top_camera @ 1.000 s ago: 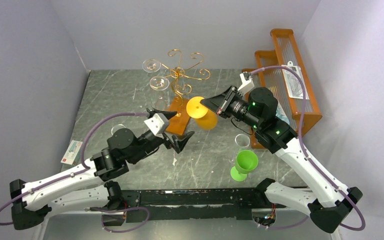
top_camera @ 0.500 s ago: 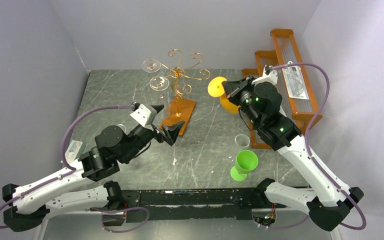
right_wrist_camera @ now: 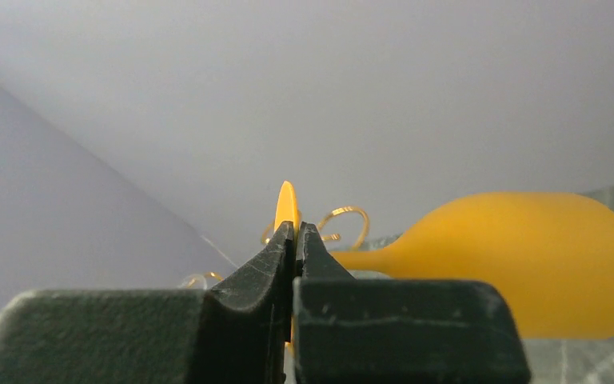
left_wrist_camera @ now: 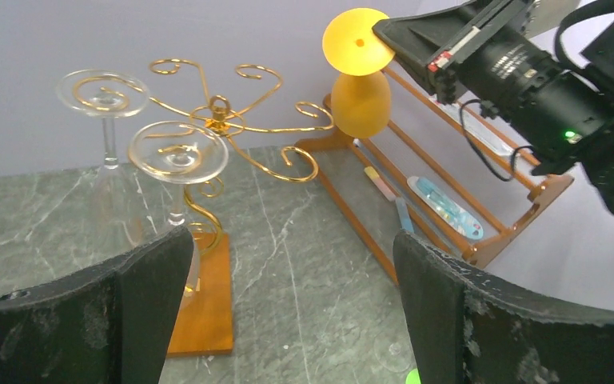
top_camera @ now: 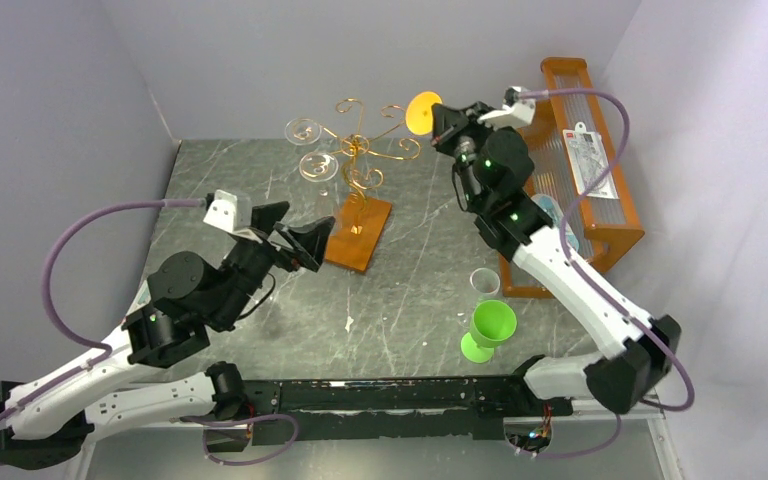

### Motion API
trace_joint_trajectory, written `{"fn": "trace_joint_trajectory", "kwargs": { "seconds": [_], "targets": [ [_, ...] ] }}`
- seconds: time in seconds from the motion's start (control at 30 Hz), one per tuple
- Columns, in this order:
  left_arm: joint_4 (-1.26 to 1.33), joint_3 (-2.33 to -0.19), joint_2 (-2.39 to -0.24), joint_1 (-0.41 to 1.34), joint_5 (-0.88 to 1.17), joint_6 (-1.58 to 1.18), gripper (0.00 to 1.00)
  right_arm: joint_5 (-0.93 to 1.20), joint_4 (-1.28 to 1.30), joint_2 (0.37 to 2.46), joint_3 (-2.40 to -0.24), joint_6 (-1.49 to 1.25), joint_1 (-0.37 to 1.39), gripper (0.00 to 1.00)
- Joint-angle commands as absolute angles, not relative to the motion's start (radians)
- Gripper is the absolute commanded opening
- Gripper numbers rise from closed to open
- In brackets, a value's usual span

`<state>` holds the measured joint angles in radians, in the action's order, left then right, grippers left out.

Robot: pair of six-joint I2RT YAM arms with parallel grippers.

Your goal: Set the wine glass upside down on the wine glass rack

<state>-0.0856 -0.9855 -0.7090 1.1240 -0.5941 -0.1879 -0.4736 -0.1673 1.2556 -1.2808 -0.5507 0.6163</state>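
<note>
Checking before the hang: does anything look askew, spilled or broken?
Nothing stands out. Two clear glasses hang straight on the wine glass rack; the right gripper holds the yellow wine glass inverted by its foot.

On my overhead feed I have a grey-green marbled table (top_camera: 410,290) boxed in by pale lilac walls (top_camera: 360,50). An orange stepped wooden shelf (top_camera: 615,228) stands along its right side, with a white printed packet (top_camera: 585,160) and a blue packet (left_wrist_camera: 446,206) lying on its slats. Just in front of the shelf sits a clear cup (top_camera: 484,282), mouth up, with a green plastic wine glass (top_camera: 493,322) right beside it. At the back left, a clear wine glass (top_camera: 305,131) and a second clear wine glass (top_camera: 318,165) hang foot-up.
</note>
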Motion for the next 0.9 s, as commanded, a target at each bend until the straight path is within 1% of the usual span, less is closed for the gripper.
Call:
{"fn": "trace_joint_trajectory", "kwargs": {
  "seconds": [0.0,0.33,0.53,0.7,0.87],
  "targets": [
    [-0.125,-1.017,-0.690,1.128,-0.685,-0.238,0.99,-0.354,-0.306,1.368,-1.390,-0.512,0.563,0.00],
    [-0.163,-1.055,-0.707,1.128,-0.707,-0.243,0.99,-0.100,-0.338,1.594,-1.587,-0.579,0.495,0.00],
    [-0.171,-1.053,-0.704,1.127,-0.708,-0.255,0.99,0.149,-0.247,1.778,-1.794,-0.529,0.479,0.00],
    [-0.179,-1.053,-0.705,1.129,-0.711,-0.261,0.99,0.263,-0.247,1.855,-1.825,-0.557,0.477,0.00],
    [-0.197,-1.063,-0.705,1.129,-0.711,-0.266,0.99,0.284,-0.243,1.860,-1.793,-0.602,0.477,0.00]
  ]
}}
